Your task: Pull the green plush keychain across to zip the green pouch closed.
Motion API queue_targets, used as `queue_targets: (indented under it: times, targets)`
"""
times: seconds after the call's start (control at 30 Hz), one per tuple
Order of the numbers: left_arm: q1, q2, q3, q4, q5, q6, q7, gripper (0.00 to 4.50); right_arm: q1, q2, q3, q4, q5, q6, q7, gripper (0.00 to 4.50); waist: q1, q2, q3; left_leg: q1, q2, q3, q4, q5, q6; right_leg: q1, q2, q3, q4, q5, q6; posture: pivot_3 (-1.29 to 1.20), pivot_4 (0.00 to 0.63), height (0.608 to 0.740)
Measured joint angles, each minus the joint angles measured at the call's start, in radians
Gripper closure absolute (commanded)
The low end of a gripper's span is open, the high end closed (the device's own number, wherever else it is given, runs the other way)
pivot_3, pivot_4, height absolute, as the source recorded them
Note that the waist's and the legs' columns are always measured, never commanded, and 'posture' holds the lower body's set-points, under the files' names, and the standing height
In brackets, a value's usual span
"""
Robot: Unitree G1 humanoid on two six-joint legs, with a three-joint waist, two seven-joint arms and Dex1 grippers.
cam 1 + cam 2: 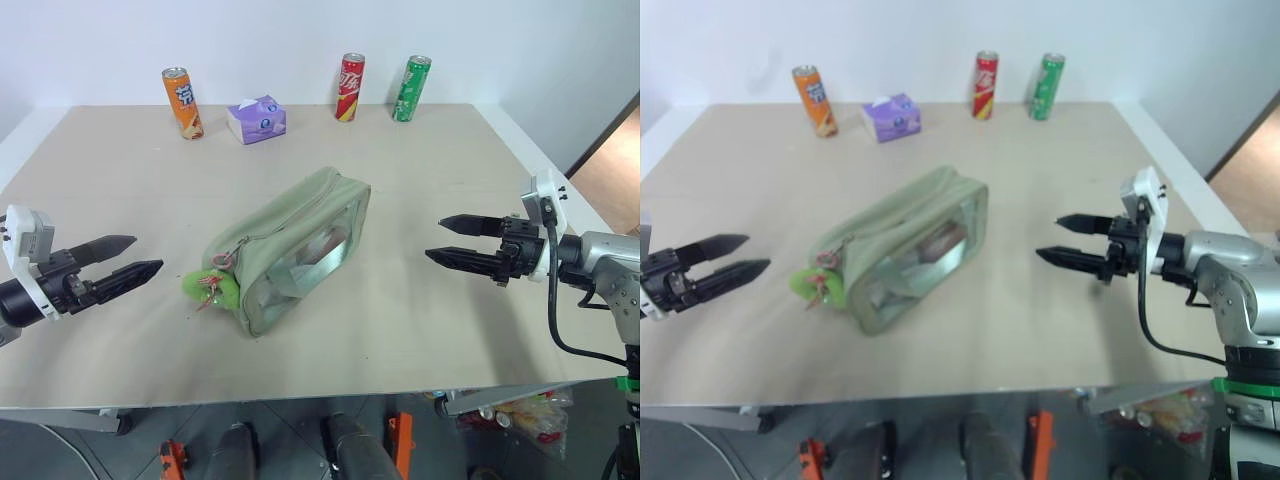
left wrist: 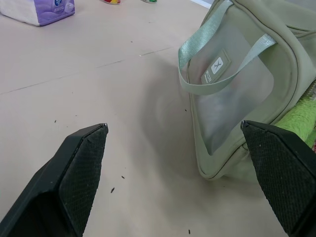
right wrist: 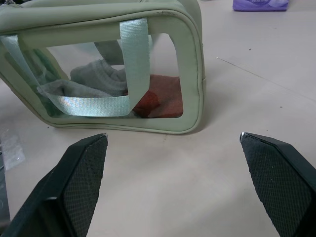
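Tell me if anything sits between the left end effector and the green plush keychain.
Nothing visible does. The left end effector is open, with only bare table between it and the green plush keychain, which sits at the near end of the green pouch.

Head stereo pair above; both wrist views near green pouch (image 1: 290, 250).
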Motion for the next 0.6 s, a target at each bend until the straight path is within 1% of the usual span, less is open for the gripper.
queue_targets:
  times: [0.07, 0.23, 0.33, 0.43, 0.47, 0.53, 0.6]
  targets:
    - [0.000, -0.001, 0.000, 0.000, 0.000, 0.000, 0.002, 0.04, 0.000, 0.000, 0.001, 0.000, -0.002, -0.001, 0.000, 0.05, 0.000, 0.000, 0.000, 0.000, 0.000, 0.000, 0.000, 0.000, 0.000, 0.000, 0.000, 0.000, 0.000, 0.000, 0.000, 0.00, 0.150, 0.740]
    - [-0.011, -0.006, -0.003, 0.007, 0.009, -0.003, 0.022, 0.04, -0.025, 0.000, 0.052, 0.018, -0.032, -0.015, 0.019, 0.05, 0.000, 0.000, 0.000, 0.000, 0.000, 0.000, 0.000, 0.000, 0.000, 0.000, 0.000, 0.000, 0.000, 0.000, 0.000, 0.00, 0.150, 0.740]
    - [-0.088, -0.003, -0.025, 0.007, 0.006, -0.003, 0.020, 0.04, -0.049, -0.003, 0.069, 0.018, -0.041, -0.024, 0.037, 0.05, 0.001, 0.000, 0.000, 0.000, 0.000, 0.000, 0.001, 0.000, 0.000, 0.000, 0.000, 0.000, 0.000, 0.000, 0.000, 0.00, 0.150, 0.740]
    - [-0.110, 0.002, -0.037, 0.003, 0.006, -0.003, 0.019, 0.04, -0.054, -0.004, 0.070, 0.019, -0.043, -0.028, 0.043, 0.05, 0.001, 0.000, 0.000, 0.000, 0.000, 0.000, 0.001, 0.000, 0.000, 0.000, 0.000, 0.000, 0.000, 0.000, 0.000, 0.00, 0.150, 0.740]
    - [-0.128, 0.004, -0.055, 0.000, 0.006, -0.003, 0.017, 0.04, -0.059, -0.007, 0.073, 0.024, -0.049, -0.030, 0.047, 0.05, 0.002, 0.000, 0.000, 0.000, 0.000, 0.000, 0.001, 0.000, 0.000, 0.000, 0.000, 0.000, 0.000, 0.000, 0.000, 0.00, 0.150, 0.740]
    - [-0.223, 0.016, -0.131, -0.041, 0.002, -0.001, -0.006, 0.04, -0.095, -0.021, 0.080, 0.037, -0.064, -0.041, 0.065, 0.05, 0.004, 0.000, 0.000, -0.002, 0.000, 0.000, 0.001, 0.000, 0.000, 0.000, 0.000, 0.000, 0.000, 0.000, 0.000, 0.00, 0.150, 0.740]
    - [-0.297, 0.029, -0.156, -0.052, -0.013, 0.003, -0.016, 0.04, -0.125, -0.041, 0.089, 0.047, -0.084, -0.060, 0.086, 0.05, 0.004, 0.000, 0.000, -0.001, 0.000, 0.000, 0.001, 0.000, 0.000, 0.000, 0.000, 0.000, 0.000, 0.000, 0.001, 0.00, 0.150, 0.740]
